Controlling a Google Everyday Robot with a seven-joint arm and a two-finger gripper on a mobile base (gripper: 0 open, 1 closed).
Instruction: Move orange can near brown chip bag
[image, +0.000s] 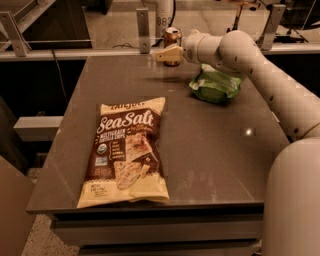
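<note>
The orange can (172, 36) stands upright at the far edge of the table, near its middle. My gripper (167, 52) reaches in from the right and sits right at the can, overlapping its lower part. The brown chip bag (125, 151) lies flat on the near left part of the table, its "Sea Salt" lettering facing up, well apart from the can and the gripper.
A small green bag (216, 85) lies at the far right, just under my arm (260, 65). The dark table (210, 150) ends close behind the can, with a metal rail (75, 50) and posts beyond it.
</note>
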